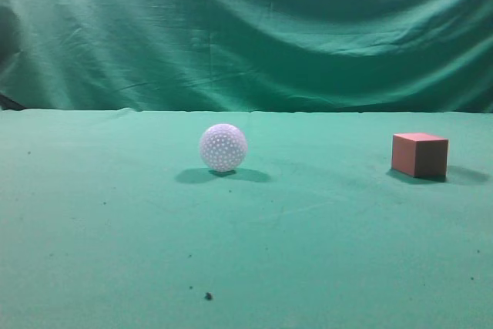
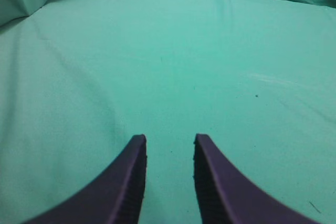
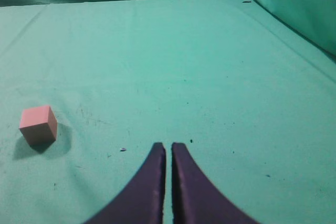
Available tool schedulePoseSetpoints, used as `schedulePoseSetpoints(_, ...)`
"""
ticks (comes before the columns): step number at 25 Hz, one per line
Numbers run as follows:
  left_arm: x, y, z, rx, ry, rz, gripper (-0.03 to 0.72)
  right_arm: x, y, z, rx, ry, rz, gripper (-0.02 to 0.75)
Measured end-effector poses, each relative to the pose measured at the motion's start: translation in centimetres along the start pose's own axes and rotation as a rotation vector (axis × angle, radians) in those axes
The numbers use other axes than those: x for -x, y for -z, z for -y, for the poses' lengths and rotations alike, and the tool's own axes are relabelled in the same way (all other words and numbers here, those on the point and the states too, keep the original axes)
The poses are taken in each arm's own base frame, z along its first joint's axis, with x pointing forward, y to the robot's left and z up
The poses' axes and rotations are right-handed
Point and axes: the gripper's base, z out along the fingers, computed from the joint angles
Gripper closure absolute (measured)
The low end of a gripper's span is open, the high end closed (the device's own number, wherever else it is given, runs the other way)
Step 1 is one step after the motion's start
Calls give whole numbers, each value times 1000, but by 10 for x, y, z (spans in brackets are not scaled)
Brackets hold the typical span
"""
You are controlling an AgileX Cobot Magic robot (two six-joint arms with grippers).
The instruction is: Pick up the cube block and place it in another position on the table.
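The cube (image 1: 419, 155) sits on the table (image 1: 323, 252) over on the right side as the front camera sees it, resting flat with one corner edge turned toward the viewer and a soft shadow spilling off to its right. Its faces are plain salmon-pink; I can read no lettering, label or mark on any of them. Well apart from it, nearer the middle of the cloth, stands a pale lilac-pink, white-dotted ball (image 1: 223, 147), also free of any logo that I can make out. A few dark specks dot the green cloth, the largest being a speck (image 1: 208, 296) close to the front edge. Behind everything hangs a wrinkled green curtain (image 1: 246, 28).

Neither arm shows from the front. From the left wrist, the left gripper (image 2: 169, 141) hangs above bare cloth with its dark fingers (image 2: 128, 182) parted by a clear gap, nothing between them. From the right wrist, the right gripper (image 3: 168, 146) has its fingers (image 3: 149, 182) drawn almost together, only a thin slit left, and they hold nothing. In that view the cube (image 3: 38, 124) lies off to the left of the fingertips, untouched.
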Motion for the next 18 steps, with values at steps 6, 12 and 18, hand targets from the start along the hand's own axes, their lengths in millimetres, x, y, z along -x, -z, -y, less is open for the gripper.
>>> schedulePoseSetpoints(6, 0, 0, 0, 0, 0, 0, 426, 0, 0, 0, 0, -2, 0, 738)
schedulePoseSetpoints(12, 0, 0, 0, 0, 0, 0, 426, 0, 0, 0, 0, -2, 0, 738)
schedulePoseSetpoints(18, 0, 0, 0, 0, 0, 0, 426, 0, 0, 0, 0, -2, 0, 738)
